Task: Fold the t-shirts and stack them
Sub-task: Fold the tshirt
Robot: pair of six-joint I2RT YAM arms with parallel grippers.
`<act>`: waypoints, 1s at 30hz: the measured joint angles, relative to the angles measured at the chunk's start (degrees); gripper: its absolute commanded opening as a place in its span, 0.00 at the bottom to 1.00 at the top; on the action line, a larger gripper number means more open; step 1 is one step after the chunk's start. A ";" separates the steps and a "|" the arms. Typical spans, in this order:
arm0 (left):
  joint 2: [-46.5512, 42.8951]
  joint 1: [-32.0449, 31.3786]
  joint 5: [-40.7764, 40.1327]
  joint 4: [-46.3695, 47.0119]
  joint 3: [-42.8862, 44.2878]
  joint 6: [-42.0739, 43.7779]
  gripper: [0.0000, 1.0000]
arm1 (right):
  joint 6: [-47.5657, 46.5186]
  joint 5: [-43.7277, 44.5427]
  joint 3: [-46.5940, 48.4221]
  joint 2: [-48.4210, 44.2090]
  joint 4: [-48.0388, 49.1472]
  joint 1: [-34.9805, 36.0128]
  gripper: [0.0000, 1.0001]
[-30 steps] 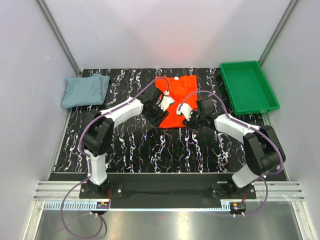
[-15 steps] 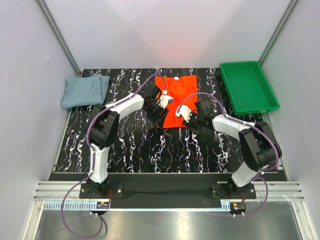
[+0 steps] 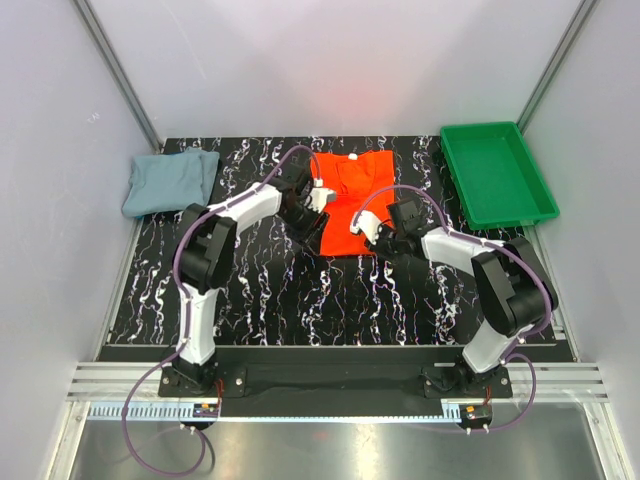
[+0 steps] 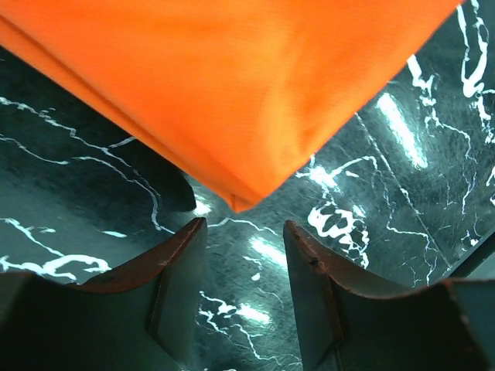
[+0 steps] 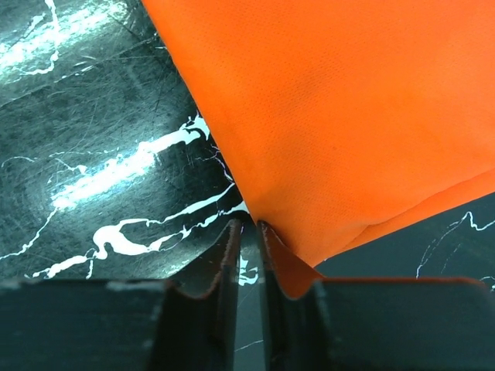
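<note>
Left tool (image 4: 244, 228), jaws apart, faces the near-left corner of the bright orange-red cloth t-shirt (image 3: 355, 200) on the bench (image 3: 300, 300), probably to pinch it for folding; right tool (image 5: 247, 226), jaws together, touches the near-right corner.

1. A black tabletop (image 3: 300, 295) veined with white, like marble, fills the middle of the booth.
2. Plain pale walls close it in: back wall (image 3: 330, 70), left wall (image 3: 50, 220), right wall (image 3: 605, 220).
3. Slanting aluminium posts (image 3: 115, 70) mark the rear corners.
4. A ribbed metal rail (image 3: 120, 378) runs along the near edge, with brushed steel sheet (image 3: 330, 450) below.
5. Overhead light leaves bright streaks (image 4: 398, 127) on the glossy top.
</note>
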 measured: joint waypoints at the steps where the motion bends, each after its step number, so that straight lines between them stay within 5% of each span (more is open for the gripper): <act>1: 0.61 0.22 0.26 -0.35 0.55 0.02 0.49 | 0.00 0.02 0.09 0.24 0.04 0.00 0.18; 7: 4.31 1.16 2.62 -0.59 3.61 -0.20 0.45 | 0.24 0.90 0.44 1.05 1.07 0.00 0.17; 12: 5.44 1.31 5.25 -0.63 4.04 -0.33 0.21 | 0.52 1.33 1.22 1.73 1.44 0.00 0.12; 15: 5.73 1.33 6.69 -0.70 4.02 -0.13 0.15 | 0.68 1.46 2.01 2.69 1.90 0.00 0.06; 16: 5.77 1.33 7.19 -0.72 4.02 -0.13 0.00 | 0.79 1.51 2.27 3.06 2.03 0.00 0.01; 30: 1.92 3.32 9.51 -1.95 2.73 -0.09 0.00 | 1.84 2.58 5.03 -1.31 -2.43 0.00 0.00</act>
